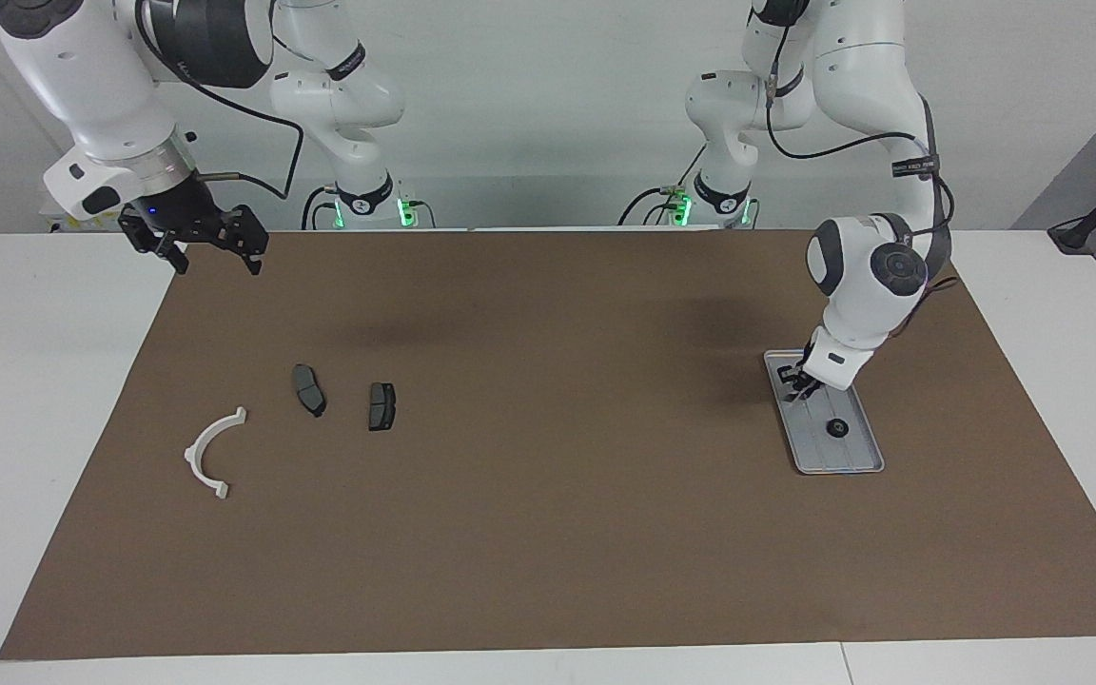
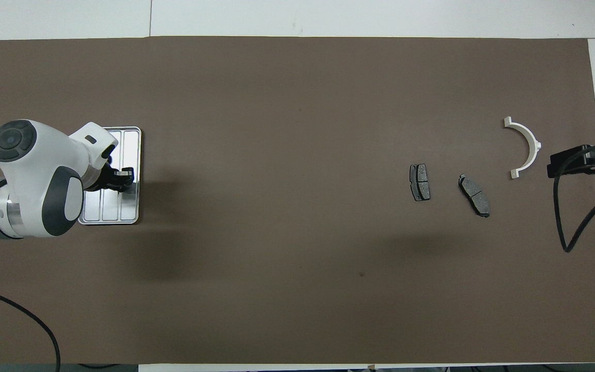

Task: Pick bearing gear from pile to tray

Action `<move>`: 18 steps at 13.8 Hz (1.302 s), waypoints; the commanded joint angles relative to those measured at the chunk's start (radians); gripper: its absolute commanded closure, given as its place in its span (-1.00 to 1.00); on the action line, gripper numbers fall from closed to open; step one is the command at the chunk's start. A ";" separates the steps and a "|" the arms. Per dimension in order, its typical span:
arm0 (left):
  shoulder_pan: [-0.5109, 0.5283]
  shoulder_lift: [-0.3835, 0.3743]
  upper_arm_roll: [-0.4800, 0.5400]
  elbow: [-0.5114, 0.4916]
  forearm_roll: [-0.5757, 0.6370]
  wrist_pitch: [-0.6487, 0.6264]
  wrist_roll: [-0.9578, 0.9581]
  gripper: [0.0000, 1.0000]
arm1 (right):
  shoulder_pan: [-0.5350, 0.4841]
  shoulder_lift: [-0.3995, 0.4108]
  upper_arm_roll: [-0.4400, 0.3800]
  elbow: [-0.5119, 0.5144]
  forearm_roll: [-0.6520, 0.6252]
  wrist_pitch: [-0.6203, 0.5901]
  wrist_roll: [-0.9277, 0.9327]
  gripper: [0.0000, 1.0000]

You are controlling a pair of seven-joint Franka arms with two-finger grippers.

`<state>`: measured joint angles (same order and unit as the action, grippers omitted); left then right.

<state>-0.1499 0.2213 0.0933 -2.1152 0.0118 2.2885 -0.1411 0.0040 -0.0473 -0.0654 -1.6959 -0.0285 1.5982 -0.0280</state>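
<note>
The silver ridged tray (image 1: 854, 459) lies on the brown mat at the left arm's end; it also shows in the overhead view (image 2: 128, 207). A small black round bearing gear (image 1: 836, 428) lies in the tray. My left gripper (image 1: 800, 381) is low over the end of the tray nearer to the robots, and it shows in the overhead view (image 2: 122, 181). The pile at the right arm's end holds two dark brake pads (image 1: 308, 390) (image 1: 381, 406) and a white arc bracket (image 1: 215, 452). My right gripper (image 1: 217, 249) is open and empty, raised above the mat's edge.
The brown mat (image 1: 548, 533) covers most of the white table. In the overhead view the brake pads (image 2: 420, 182) (image 2: 474, 195) and the arc bracket (image 2: 525, 147) lie beside my right gripper (image 2: 576, 160). Cables hang from both arms.
</note>
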 commanded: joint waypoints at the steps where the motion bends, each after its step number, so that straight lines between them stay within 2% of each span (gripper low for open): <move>1: 0.012 -0.048 -0.007 -0.090 -0.013 0.084 0.025 0.81 | 0.002 -0.028 0.004 -0.030 0.001 0.025 0.017 -1.00; 2: 0.012 -0.052 -0.007 -0.113 -0.013 0.113 0.023 0.75 | 0.002 -0.029 0.004 -0.030 0.001 0.025 0.017 -1.00; 3: 0.013 -0.053 -0.007 -0.118 -0.013 0.123 0.024 0.58 | 0.002 -0.034 0.004 -0.030 0.001 0.026 0.017 -1.00; 4: 0.013 -0.053 -0.007 -0.115 -0.013 0.121 0.025 -0.04 | 0.002 -0.034 0.004 -0.030 0.001 0.026 0.017 -1.00; 5: 0.013 -0.053 -0.007 -0.109 -0.013 0.123 0.026 -0.99 | 0.001 -0.037 0.006 -0.031 0.001 0.026 0.017 -1.00; 8: 0.041 -0.091 -0.009 -0.060 -0.013 0.073 0.037 -1.00 | 0.001 -0.037 0.006 -0.031 0.001 0.025 0.017 -1.00; 11: 0.071 -0.146 -0.004 0.091 -0.013 -0.140 0.038 -1.00 | 0.002 -0.037 0.006 -0.031 0.001 0.025 0.017 -1.00; 14: 0.076 -0.154 -0.003 0.257 -0.013 -0.387 0.057 -1.00 | 0.001 -0.037 0.006 -0.030 0.001 0.026 0.017 -1.00; 18: 0.073 -0.252 -0.003 0.333 -0.015 -0.543 0.054 -1.00 | 0.002 -0.034 0.006 -0.031 0.001 0.029 0.017 -1.00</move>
<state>-0.0836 0.0154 0.0931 -1.8035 0.0102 1.8154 -0.1037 0.0060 -0.0600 -0.0624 -1.6974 -0.0285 1.5982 -0.0279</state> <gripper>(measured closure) 0.000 0.000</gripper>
